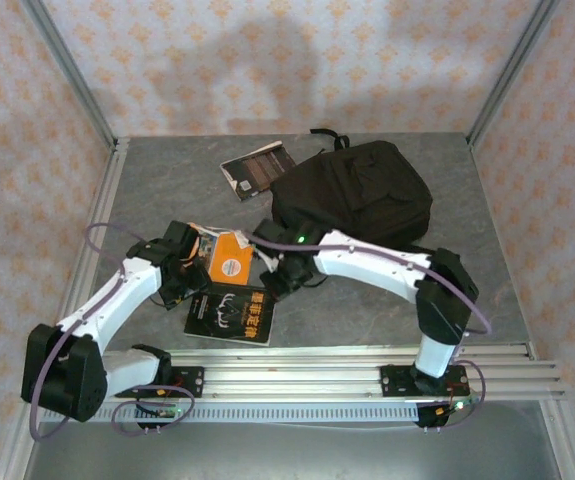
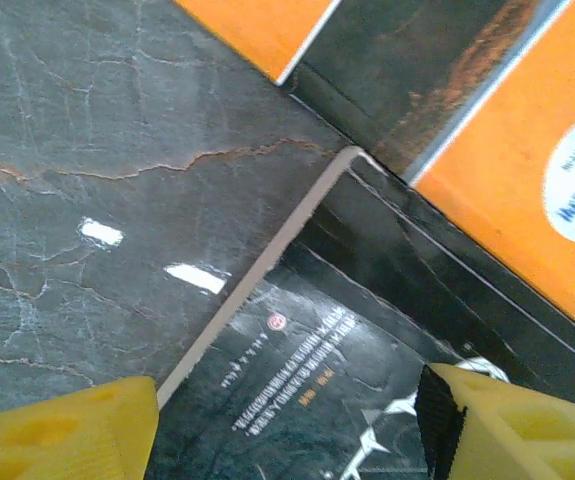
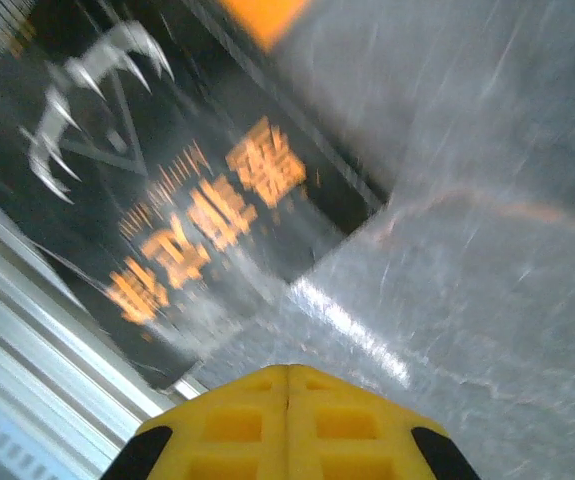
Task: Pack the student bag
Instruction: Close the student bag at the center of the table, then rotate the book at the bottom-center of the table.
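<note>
Black and soft, the student bag (image 1: 352,195) lies at the back right of the grey table (image 1: 147,190), behind the right arm. It will likely be floppy and sag when lifted, so the loop on top (image 1: 325,135) or a thick edge looks like the best place to take hold. I cannot tell if its zip is open. The left tool (image 2: 287,430) is open, with its yellow fingers wide apart over the corner of the black book with orange letters (image 2: 297,400), just beside the orange book (image 2: 527,200). The right tool (image 3: 287,400) is shut tight and holds nothing. The view from above shows the bag, plus a third book (image 1: 258,170) beside it. The wrist views show the black book's cover up close.
</note>
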Motion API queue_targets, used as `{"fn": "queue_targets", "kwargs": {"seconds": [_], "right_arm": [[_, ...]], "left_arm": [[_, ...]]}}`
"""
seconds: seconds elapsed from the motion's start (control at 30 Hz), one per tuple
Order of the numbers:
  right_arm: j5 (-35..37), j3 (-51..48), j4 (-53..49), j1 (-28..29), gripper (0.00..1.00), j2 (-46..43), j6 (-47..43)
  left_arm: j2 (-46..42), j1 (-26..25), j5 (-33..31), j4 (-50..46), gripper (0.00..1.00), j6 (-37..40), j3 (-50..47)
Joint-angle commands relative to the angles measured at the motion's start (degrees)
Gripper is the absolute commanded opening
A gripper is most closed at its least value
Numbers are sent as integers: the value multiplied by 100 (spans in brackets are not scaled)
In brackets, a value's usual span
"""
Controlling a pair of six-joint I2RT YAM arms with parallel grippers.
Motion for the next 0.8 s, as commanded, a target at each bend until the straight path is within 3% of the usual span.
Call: {"fn": "queue_targets", "kwargs": {"seconds": [0.0, 0.27, 0.53, 0.77], "right_arm": [[-96, -543, 411, 90, 0, 57, 288], [4, -984, 898, 151, 0, 422, 547], [141, -410, 956, 125, 0, 1144, 480], [91, 127, 914, -401, 0, 1284, 455]], "left_arm": [[172, 88, -102, 194, 70, -116, -125], [682, 116, 145, 588, 68, 14, -253], [1064, 126, 529, 788, 64, 225, -279], [977, 123, 909, 919, 60, 233, -417]]}}
